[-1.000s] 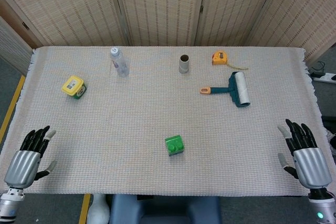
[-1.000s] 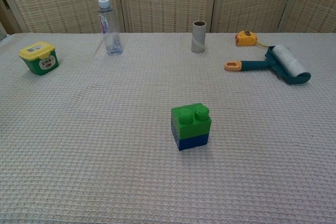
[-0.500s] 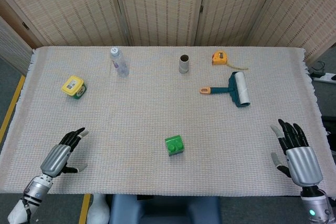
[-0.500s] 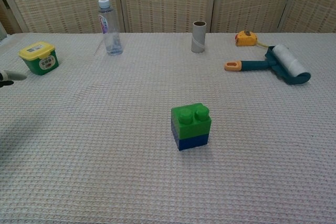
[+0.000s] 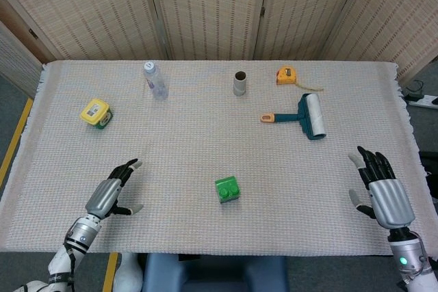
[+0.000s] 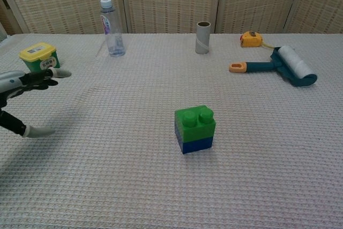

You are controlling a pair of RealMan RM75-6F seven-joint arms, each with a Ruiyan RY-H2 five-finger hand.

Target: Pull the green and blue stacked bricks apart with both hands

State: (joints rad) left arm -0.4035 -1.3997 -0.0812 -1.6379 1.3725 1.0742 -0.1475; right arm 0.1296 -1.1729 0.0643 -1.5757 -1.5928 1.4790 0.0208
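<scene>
Hovering over the near left part of the white woven tablecloth (image 5: 205, 135), the left hand (image 5: 113, 191) has its fingers spread and thumb out, holding nothing. Behind it a small yellow-lidded green tub (image 6: 39, 58) carries a label too small to read, and a clear plastic bottle (image 6: 111, 28) with a purple-marked label stands near the far edge. Near the middle front, the green brick (image 6: 195, 122) sits stacked on the blue brick (image 6: 196, 145), touched by neither hand, with bare cloth all around. Farther back are a grey cardboard tube (image 5: 239, 83), an orange tape measure (image 5: 286, 74) and a teal lint roller with an orange-tipped handle (image 5: 306, 116). By the cloth's right edge, the right hand (image 5: 378, 186) is open, fingers apart, empty.
</scene>
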